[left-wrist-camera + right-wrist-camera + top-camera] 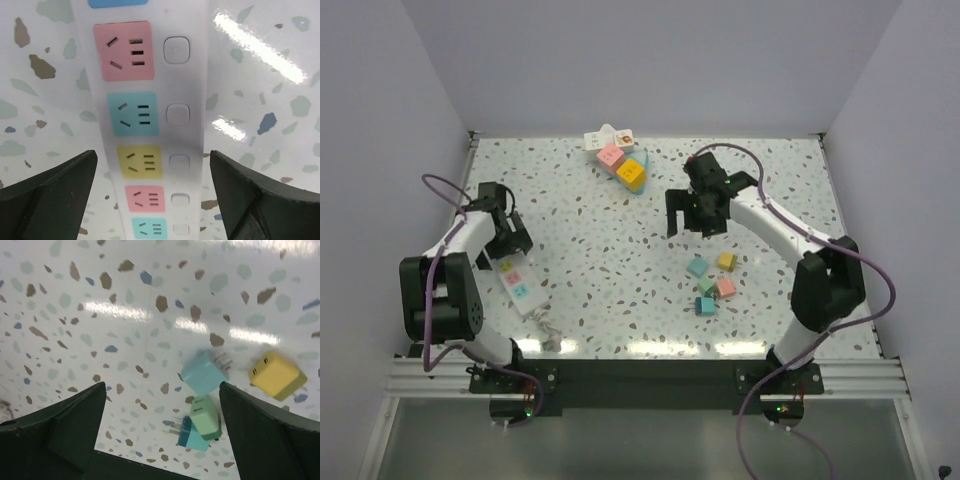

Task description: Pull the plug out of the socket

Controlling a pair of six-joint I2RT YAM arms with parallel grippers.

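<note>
Left claw (153, 160) released, fingers spread wide and holding nothing. It hangs over the near power strip (197, 100), one finger on each side of the strip's white body and apart from it. The pink, blue and yellow socket faces show between the fingers.

Right claw (162, 390) likewise released and holding nothing. It hovers over the speckled table (590, 270), well to the right of the near power strip, above a cluster of loose plugs. A light blue plug (202, 371) and a green plug (206, 417) lie between its fingers, and a yellow loose plug (276, 375) lies just outside the right one.

The plugged-in pink plug (610, 155) and yellow plug (632, 175) sit on a second strip (603, 135) at the table's back edge, well beyond the near power strip and apart from both claws.
</note>
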